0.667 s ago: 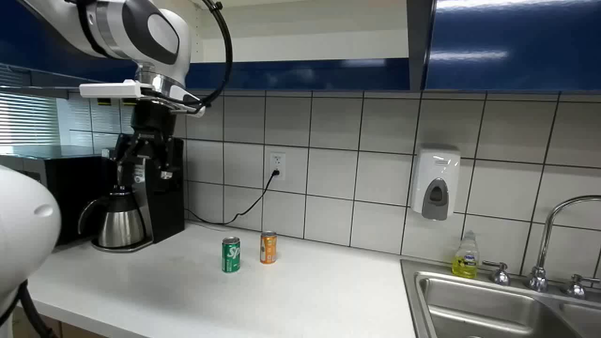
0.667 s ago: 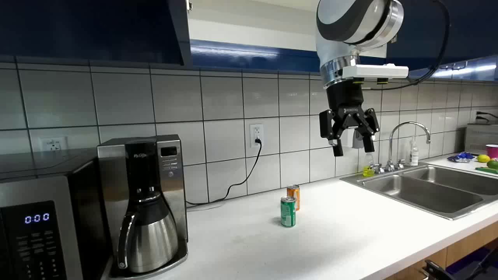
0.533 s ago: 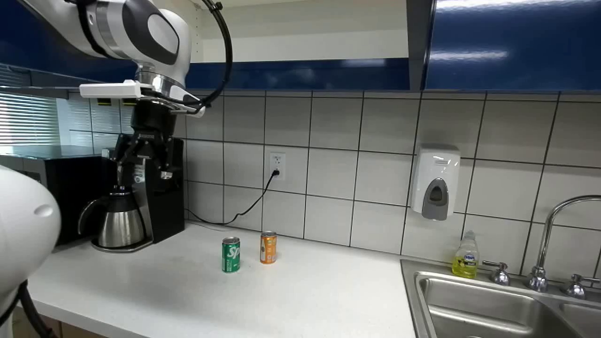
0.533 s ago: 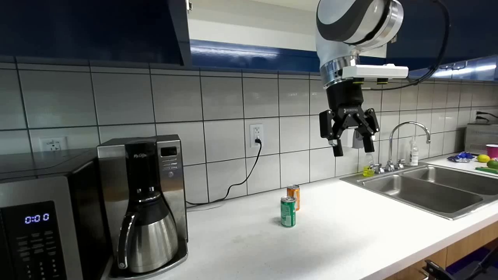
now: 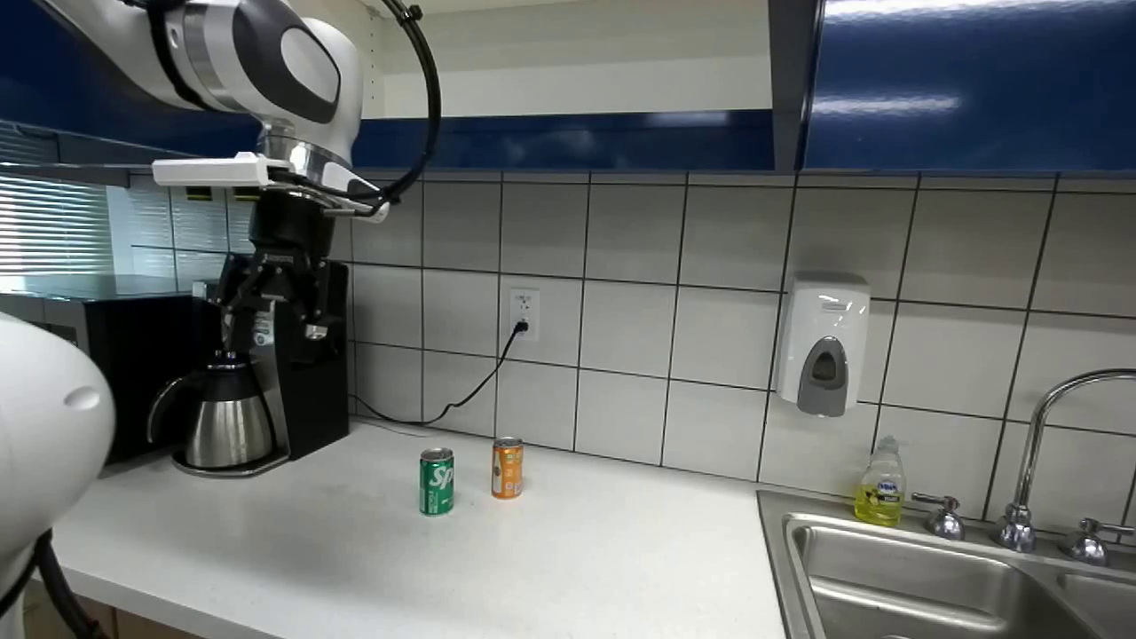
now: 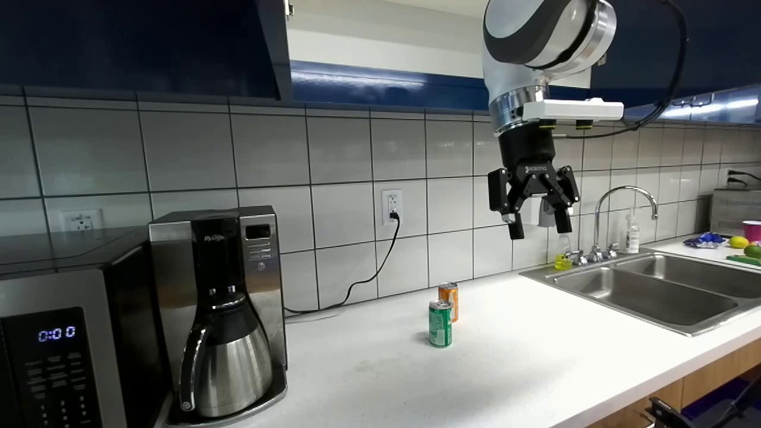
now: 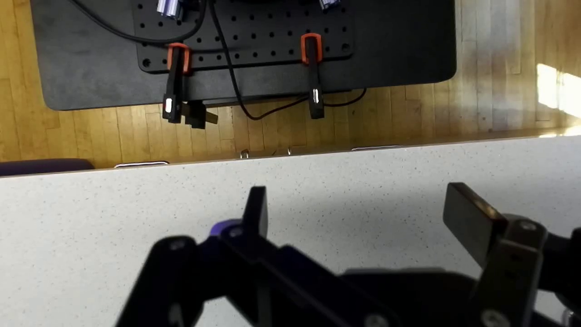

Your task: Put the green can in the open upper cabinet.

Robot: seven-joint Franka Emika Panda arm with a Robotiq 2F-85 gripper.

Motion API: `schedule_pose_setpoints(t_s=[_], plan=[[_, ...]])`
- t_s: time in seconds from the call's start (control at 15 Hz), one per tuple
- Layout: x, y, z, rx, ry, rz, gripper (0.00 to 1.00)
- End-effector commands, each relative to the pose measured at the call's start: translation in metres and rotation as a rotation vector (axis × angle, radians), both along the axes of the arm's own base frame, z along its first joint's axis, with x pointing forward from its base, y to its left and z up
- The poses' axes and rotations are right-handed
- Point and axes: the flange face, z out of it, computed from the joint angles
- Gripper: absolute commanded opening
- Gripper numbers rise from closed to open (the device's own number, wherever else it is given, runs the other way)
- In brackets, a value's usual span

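"Green and upright, the Sprite can (image 5: 437,482) stands on a white countertop (image 5: 568,568). And the grasp?"

"None yet. The Robotiq gripper (image 6: 540,227) hangs above the countertop, well apart from its target, spread wide and holding nothing."

"Which step is in hand?"

"The reach, by my reading, ahead of any grasp. No can shows in the wrist view, so the next move likely calls for travel across the countertop, lining up over the Sprite can, then a descent and a squeeze around its sides."

"Anything to steer clear of?"

"An orange drink can (image 5: 507,468) stands near it but apart, closer to the tiled wall (image 5: 621,328). A careless approach could knock it over."

"And the destination?"

"The open upper cabinet (image 5: 577,84), pale inside and trimmed in glossy blue. Lift and placement are yet to be done."

"How does the Sprite can look?"

"Small, cylindrical, silvery on top. In an exterior view the Sprite can (image 5: 437,482) reads 'Sp' in white, the rest turned out of sight; in an exterior view the Sprite can (image 6: 440,323) partly covers the orange drink can and carries pale markings too small to read."
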Motion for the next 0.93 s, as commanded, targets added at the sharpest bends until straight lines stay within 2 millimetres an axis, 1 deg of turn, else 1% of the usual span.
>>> schedule_pose_setpoints(t_s=[0.0,0.13,0.4,0.6,0.87], plan=[[0.013,-0.013,-0.006,-0.005,-0.007,-0.028,1.00],[0.025,-0.022,-0.017,-0.009,-0.012,-0.046,1.00],[0.054,-0.038,-0.052,-0.016,-0.029,-0.074,1.00],[0.075,-0.038,-0.084,-0.037,-0.049,-0.053,1.00],[0.095,-0.031,-0.124,-0.058,-0.072,-0.001,1.00]])
